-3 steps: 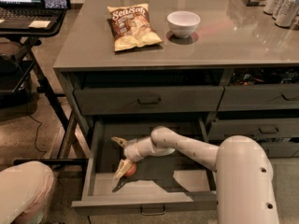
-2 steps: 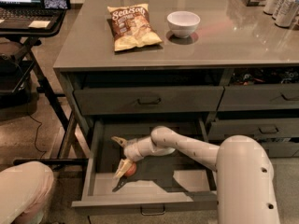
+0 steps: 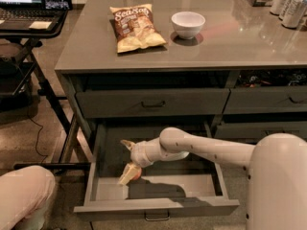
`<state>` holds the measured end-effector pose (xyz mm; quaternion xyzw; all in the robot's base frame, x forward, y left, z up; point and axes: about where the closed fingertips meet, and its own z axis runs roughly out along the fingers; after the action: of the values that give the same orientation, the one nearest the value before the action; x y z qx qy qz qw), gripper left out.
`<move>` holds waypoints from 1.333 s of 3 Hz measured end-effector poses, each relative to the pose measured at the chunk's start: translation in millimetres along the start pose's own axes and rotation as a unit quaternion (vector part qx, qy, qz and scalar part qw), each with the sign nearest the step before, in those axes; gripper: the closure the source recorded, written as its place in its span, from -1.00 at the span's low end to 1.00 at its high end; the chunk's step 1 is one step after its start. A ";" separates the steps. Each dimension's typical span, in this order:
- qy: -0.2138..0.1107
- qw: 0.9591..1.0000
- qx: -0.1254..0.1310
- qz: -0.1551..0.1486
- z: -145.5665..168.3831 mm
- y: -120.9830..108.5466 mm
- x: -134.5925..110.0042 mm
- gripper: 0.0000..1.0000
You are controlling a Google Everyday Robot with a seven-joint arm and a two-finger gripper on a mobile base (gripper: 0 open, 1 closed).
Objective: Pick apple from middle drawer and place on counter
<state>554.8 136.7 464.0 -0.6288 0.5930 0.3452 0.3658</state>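
Camera view looks down on the robot's white arm (image 3: 206, 147), which reaches from the rounded body (image 3: 280, 181) at lower right leftward into the open middle drawer (image 3: 158, 209), bent at an elbow just under the closed drawer above (image 3: 153, 102); the wrist points down and to the left, so the gripper (image 3: 123, 160) sits low inside the drawer's left half, close to its grey floor. Its two cream fingers stand spread apart, one fingertip (image 3: 125, 143) raised toward the back of the drawer, the other (image 3: 124, 176) angled down toward the front. The apple (image 3: 137, 173) shows as a small red patch right against the lower finger, on the drawer floor as far as can be seen, and it is not clamped between the two. On the counter (image 3: 216, 49) above lie a yellow and brown snack bag (image 3: 135, 27), whose large lettering starts with "Sea" and cannot be read further, and a white bowl (image 3: 188, 24) to its right, apart from the bag
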 end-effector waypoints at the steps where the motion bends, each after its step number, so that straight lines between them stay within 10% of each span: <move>1: 0.028 0.999 0.008 0.026 -26.5 13.9 -3.9 -1.00; 4: 0.023 0.999 0.002 0.045 -73.5 -7.3 73.9 -1.00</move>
<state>566.4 36.6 436.6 -0.6084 0.6297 0.3455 0.3375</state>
